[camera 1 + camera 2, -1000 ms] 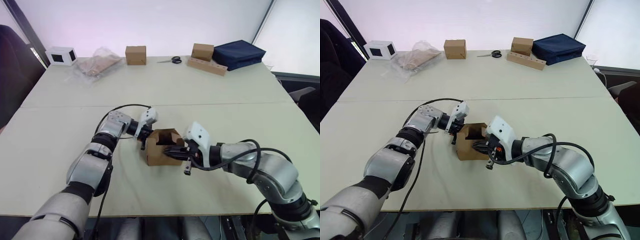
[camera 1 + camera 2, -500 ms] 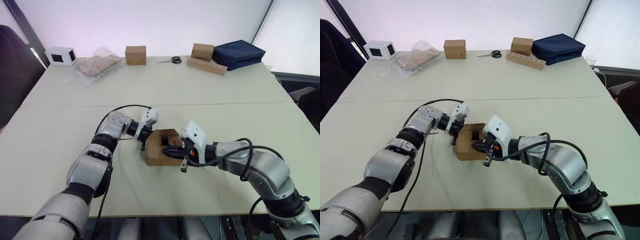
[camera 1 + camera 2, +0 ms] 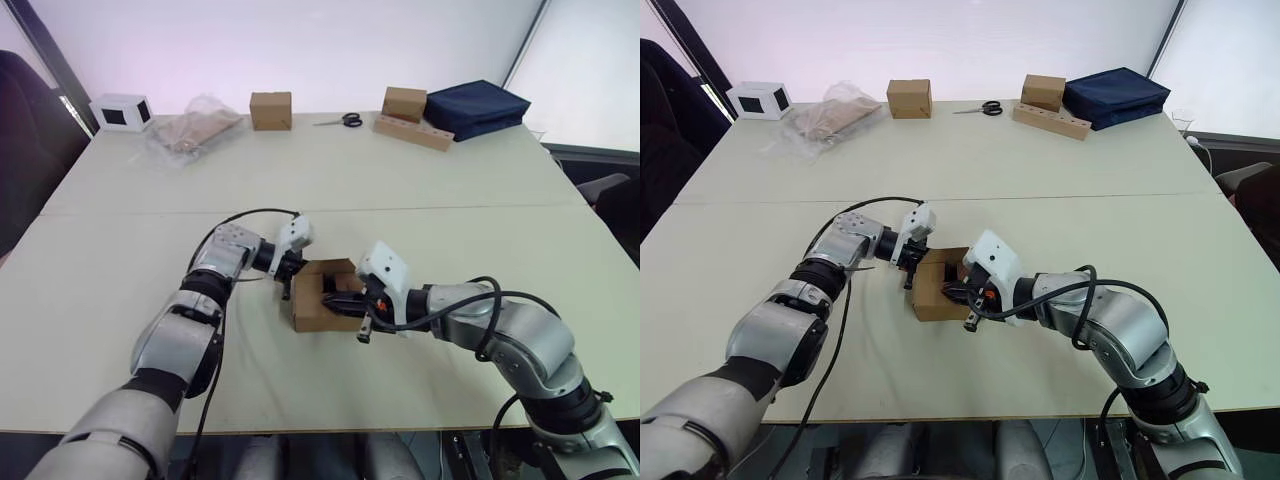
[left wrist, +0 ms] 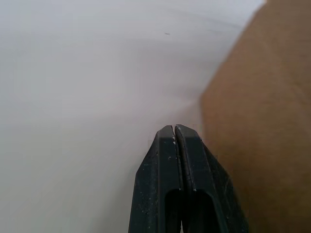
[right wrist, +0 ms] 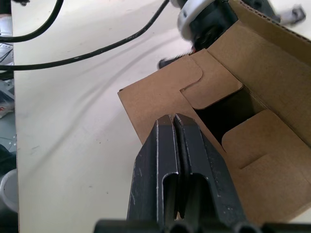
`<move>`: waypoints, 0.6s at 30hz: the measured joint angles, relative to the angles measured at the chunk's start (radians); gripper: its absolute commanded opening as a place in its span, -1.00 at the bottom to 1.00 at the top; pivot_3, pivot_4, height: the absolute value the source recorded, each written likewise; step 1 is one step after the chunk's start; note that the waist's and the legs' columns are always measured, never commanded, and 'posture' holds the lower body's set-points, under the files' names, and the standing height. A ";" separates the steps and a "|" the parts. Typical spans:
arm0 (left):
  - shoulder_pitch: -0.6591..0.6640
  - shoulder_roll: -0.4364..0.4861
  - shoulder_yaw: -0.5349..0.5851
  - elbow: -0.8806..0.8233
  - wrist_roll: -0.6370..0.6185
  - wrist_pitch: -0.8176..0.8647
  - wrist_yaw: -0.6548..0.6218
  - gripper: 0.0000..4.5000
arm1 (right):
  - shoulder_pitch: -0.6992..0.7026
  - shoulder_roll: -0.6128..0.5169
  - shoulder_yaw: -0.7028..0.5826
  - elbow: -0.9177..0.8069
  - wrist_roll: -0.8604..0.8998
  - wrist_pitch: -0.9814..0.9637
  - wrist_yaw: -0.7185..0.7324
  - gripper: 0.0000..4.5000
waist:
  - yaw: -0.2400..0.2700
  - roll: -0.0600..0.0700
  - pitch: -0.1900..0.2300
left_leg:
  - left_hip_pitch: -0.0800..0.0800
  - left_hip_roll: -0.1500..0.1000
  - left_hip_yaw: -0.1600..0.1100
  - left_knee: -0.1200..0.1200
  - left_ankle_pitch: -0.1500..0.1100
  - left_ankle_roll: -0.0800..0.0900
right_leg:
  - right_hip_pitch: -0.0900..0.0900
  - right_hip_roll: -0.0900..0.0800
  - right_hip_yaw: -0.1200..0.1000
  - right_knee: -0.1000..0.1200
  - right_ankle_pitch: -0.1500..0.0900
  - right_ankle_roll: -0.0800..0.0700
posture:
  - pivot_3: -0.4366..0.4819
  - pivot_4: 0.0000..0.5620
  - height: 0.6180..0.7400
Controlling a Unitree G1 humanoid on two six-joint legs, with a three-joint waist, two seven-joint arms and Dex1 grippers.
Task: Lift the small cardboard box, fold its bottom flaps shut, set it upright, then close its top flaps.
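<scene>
The small cardboard box [image 3: 310, 310] stands on the table in front of me, its top open and its flaps [image 5: 209, 82] partly folded inward over a dark hollow. My left gripper [image 3: 288, 283] is shut and sits right against the box's left wall [image 4: 252, 121], low by the tabletop. From the right, my right gripper [image 3: 336, 298] reaches over the box's top edge. It is also shut, and its tips [image 5: 174, 119] rest on the near flap at the opening. Nothing is held between either pair of fingers.
Along the table's far edge lie a white box with a dark window [image 3: 121, 110], a plastic-wrapped cardboard stack [image 3: 195, 128], two more brown boxes [image 3: 271, 110] [image 3: 405, 103], scissors [image 3: 345, 121], a wooden block [image 3: 414, 132] and a navy bag [image 3: 478, 107].
My right gripper has moved slightly left over the box's top, and the raised right flap has gone down inward. The left gripper has stayed against the left wall.
</scene>
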 measured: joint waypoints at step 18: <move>0.461 0.375 0.156 -1.125 -0.364 0.696 0.016 -0.99 | 0.029 -0.011 -0.022 0.014 -0.016 -0.067 0.046 -1.00 | -0.009 0.001 0.000 | 0.001 0.002 -0.003 -0.001 0.000 0.000 | 0.000 0.000 0.002 0.001 0.000 0.000 | -0.05 -0.47 1.00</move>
